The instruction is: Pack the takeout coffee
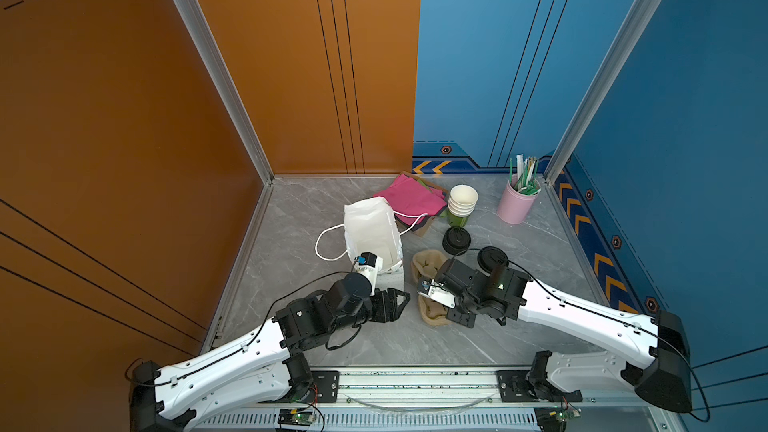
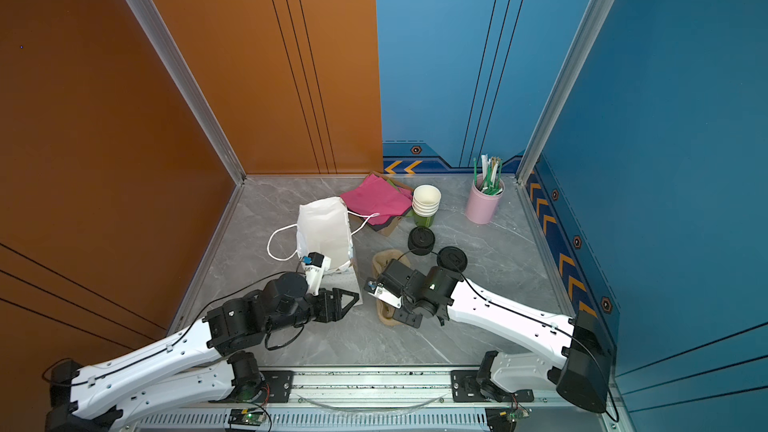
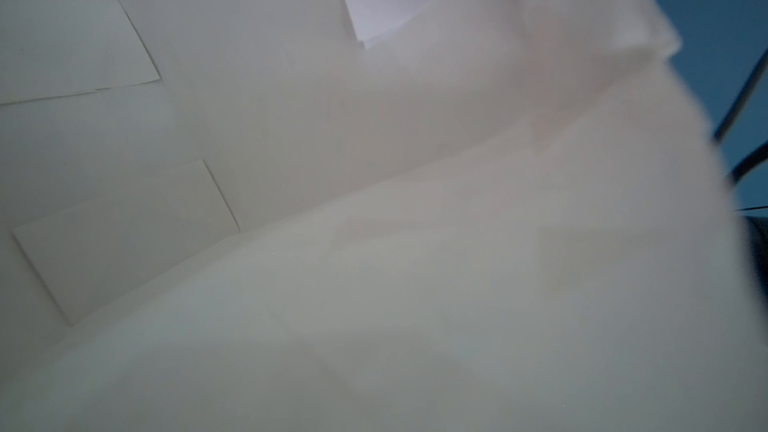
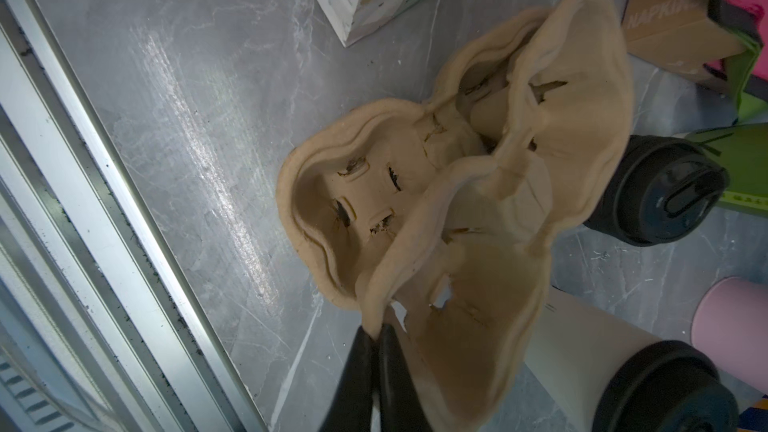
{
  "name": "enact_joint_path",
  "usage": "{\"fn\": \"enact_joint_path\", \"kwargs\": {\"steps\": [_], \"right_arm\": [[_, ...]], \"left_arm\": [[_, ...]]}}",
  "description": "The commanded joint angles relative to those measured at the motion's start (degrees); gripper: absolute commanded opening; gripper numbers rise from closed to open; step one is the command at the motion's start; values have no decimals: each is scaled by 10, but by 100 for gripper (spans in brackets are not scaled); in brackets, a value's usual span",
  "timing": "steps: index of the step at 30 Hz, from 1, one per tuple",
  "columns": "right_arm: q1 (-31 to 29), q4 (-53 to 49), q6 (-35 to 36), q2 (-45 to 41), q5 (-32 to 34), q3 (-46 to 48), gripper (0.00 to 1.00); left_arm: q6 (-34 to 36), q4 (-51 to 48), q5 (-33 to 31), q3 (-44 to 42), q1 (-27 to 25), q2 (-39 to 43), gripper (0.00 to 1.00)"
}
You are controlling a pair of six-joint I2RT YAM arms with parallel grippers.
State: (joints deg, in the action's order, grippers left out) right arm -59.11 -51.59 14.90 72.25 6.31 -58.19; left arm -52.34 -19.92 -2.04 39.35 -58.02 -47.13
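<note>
The takeout coffee, a white cup (image 4: 582, 351) under a black dome lid (image 4: 665, 386), stands beside two nested beige pulp cup carriers (image 4: 374, 201). In both top views only its lid (image 1: 492, 258) (image 2: 452, 258) shows past the right arm. My right gripper (image 4: 377, 332) is shut on the upper carrier's near rim, with that edge lifted off the lower one. A white paper bag (image 1: 370, 230) stands to the left. My left gripper (image 1: 395, 301) sits at the bag's near lower corner. White paper (image 3: 374, 201) fills the left wrist view, so its jaws are hidden.
A stack of black lids (image 1: 456, 240) stands just behind the carriers. Further back are lidless white cups with a green lowest cup (image 1: 462, 203), pink napkins (image 1: 409, 197) and a pink holder of straws (image 1: 518, 201). A metal rail (image 1: 415, 384) runs along the table's front edge.
</note>
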Motion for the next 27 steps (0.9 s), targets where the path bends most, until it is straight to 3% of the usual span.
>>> {"fn": "enact_joint_path", "kwargs": {"steps": [1,4,7,16,21,27], "right_arm": [[-5,23,14,3,10,14,13],[-5,25,13,-3,1,13,23],[-4,31,11,-16,-17,13,40],[16,44,-22,-61,-84,-13,55],[54,95,-132,-95,-57,-33,76],[108,74,-265,-35,24,-55,80]], "left_arm": [[9,-6,4,-1,8,6,72],[9,-7,4,0,9,6,72],[11,-8,3,1,11,7,72],[13,-12,4,2,16,11,73],[14,-14,4,4,19,13,73],[15,-15,2,8,20,19,75]]}}
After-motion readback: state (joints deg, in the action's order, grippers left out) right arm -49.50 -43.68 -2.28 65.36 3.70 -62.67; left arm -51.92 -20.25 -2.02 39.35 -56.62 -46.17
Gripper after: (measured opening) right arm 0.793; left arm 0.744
